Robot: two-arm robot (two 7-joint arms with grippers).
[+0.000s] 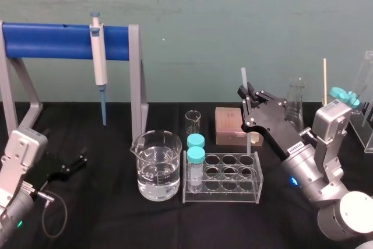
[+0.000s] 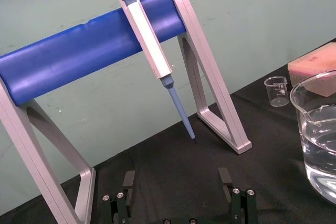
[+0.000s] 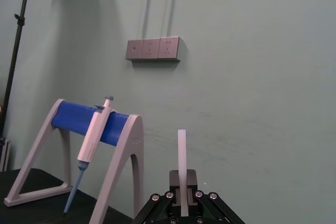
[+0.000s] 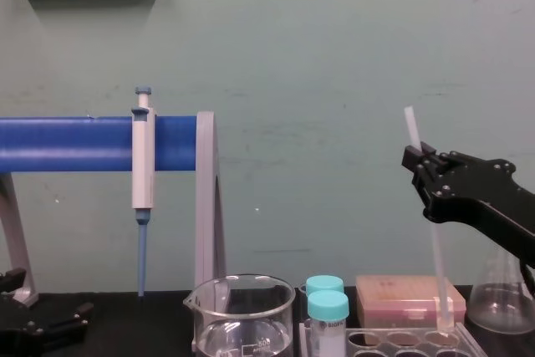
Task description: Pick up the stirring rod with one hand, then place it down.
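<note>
Fingers (image 2: 224, 179) of the black jointed left gripper (image 1: 78, 158) apart, idle at near left of the black table (image 1: 116, 220). Farther in, black right gripper (image 1: 247, 98) clamped on thin translucent-white stirring rod (image 1: 244, 77), near-upright, lower end at clear plastic tube rack (image 1: 221, 198).

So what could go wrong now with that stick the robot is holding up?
The right gripper pinches the stirring rod on its upper part, so the thin rod could tilt or slip. Its lower end is at a back well of the test-tube rack; a sideways move might tip the rack and its capped tubes. The glass flask close behind the gripper could get bumped. The left gripper rests open on the table.
</note>
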